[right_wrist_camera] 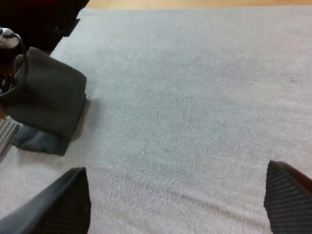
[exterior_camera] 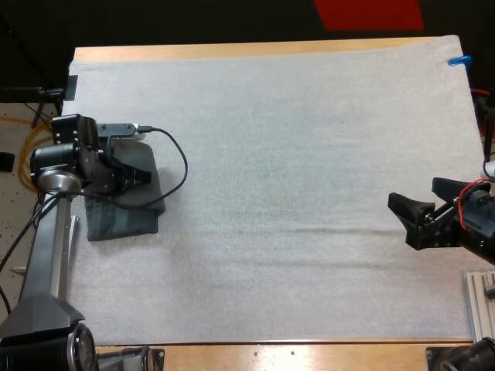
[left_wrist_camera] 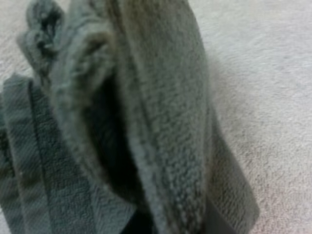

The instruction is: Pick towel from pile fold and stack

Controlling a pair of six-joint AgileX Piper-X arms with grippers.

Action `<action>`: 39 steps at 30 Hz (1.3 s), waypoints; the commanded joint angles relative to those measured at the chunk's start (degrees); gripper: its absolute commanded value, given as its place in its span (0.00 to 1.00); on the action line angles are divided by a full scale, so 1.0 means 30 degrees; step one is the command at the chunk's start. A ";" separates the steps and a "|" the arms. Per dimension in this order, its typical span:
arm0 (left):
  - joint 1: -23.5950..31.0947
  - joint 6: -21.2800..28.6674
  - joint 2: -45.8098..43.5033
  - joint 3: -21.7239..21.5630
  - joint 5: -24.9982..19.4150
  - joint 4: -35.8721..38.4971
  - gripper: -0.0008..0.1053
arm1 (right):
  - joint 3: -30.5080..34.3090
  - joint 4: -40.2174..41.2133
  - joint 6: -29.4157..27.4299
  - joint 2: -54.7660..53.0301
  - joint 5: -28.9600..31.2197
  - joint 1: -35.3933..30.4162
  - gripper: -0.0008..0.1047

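A folded dark grey-green towel lies on top of another folded towel at the mat's left edge. My left gripper holds part of the upper towel raised, and a thick fold of it rises between the jaws, so the gripper looks shut on it. The lower towel's flat hem shows beside that fold. From the right wrist view the two towels are a dark top one over a lighter one. My right gripper hovers open over bare mat at the right, far from the towels.
The white mat stretches wide between the two arms. A metal rail lies at the near right corner. The wooden table edge runs along the far side.
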 commanded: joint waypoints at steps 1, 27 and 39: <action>0.0106 0.0179 0.0010 -0.0098 -0.0177 0.0105 0.01 | -0.0052 -0.0119 -0.0056 0.0014 0.0065 -0.0008 0.68; 0.0277 0.3167 -0.0095 -0.0098 -0.6315 0.0051 0.50 | -0.0052 -0.0119 -0.0056 0.0014 -0.0027 -0.0008 0.68; 0.0222 0.1446 -0.3821 -0.0098 0.0837 -0.1141 0.50 | -0.0052 -0.0384 -0.0056 0.0014 -0.0281 -0.0008 0.68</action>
